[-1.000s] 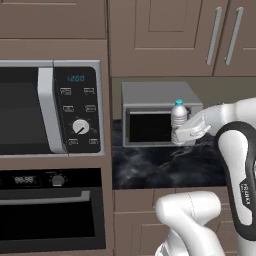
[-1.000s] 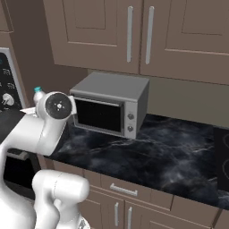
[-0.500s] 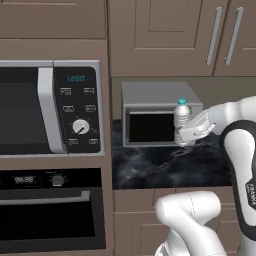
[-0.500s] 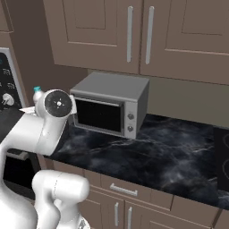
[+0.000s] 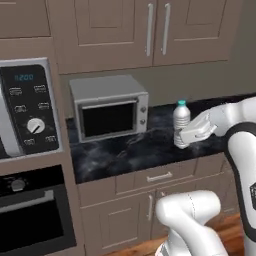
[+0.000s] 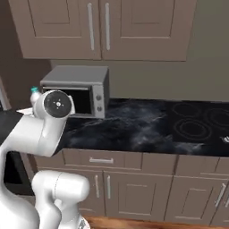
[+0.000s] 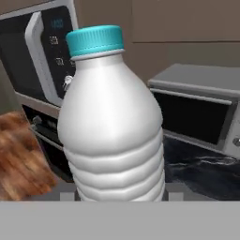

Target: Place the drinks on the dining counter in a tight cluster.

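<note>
Currently mid-carry: water bottle [image 5: 181,120] held upright in the gripper [image 5: 186,141], jaws clamped on its lower body, lifted clear above the narrow black counter [image 5: 130,150] with brown cabinets below. Blue cap up, no tilt to speak of. Toaster oven [image 5: 109,107] well apart to the bottle's left, built-in microwave panel [image 5: 30,107] further left above the wall oven [image 5: 30,210].

Step in hand, by judgement: transport of one drink toward the dining counter, a long way from done, since no marble slab with stools appears ahead. Next move likely calls for a turn or drive of the base away from this wall, bottle kept level and high enough to clear the counter edge, then a set-down close against wherever the other drinks end up.

From the right base camera: just the cap and shoulder of the bottle [image 6: 34,95] peeking past the white wrist joint, plus a cooktop [image 6: 199,125] set into the counter further right. From the hand camera: bottle [image 7: 112,126] close up, ribbed lower half, grip point itself hidden at the bottom edge.
</note>
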Robot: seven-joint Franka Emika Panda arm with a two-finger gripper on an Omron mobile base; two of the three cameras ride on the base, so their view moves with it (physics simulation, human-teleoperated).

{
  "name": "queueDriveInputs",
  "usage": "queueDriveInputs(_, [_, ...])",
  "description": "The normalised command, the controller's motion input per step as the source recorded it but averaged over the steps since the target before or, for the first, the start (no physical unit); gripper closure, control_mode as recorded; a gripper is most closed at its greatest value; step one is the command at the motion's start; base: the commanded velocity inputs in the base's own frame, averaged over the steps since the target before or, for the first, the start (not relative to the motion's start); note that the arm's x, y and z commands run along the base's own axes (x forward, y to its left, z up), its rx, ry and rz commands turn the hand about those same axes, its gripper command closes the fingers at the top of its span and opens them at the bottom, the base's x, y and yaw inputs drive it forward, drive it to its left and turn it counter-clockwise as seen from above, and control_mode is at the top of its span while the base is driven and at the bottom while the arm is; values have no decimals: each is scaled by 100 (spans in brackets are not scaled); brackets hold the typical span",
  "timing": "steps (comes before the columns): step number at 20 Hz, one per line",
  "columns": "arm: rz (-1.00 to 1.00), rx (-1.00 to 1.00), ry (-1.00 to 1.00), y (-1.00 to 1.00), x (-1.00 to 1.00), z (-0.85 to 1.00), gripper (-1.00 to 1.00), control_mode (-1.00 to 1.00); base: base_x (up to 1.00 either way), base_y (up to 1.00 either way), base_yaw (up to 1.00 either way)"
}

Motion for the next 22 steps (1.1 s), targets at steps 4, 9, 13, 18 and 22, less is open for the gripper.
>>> queueDriveInputs(4, [0,0,0,0,0,0,100,100,-16,2,-93])
queueDriveInputs(9, [0,0,0,0,0,0,100,100,0,0,-100])
queueDriveInputs(13, [0,0,0,0,0,0,100,100,0,0,-100])
queueDriveInputs(18, [0,0,0,0,0,0,100,100,0,0,-100])
queueDriveInputs(22, [0,0,0,0,0,0,100,100,0,0,-100])
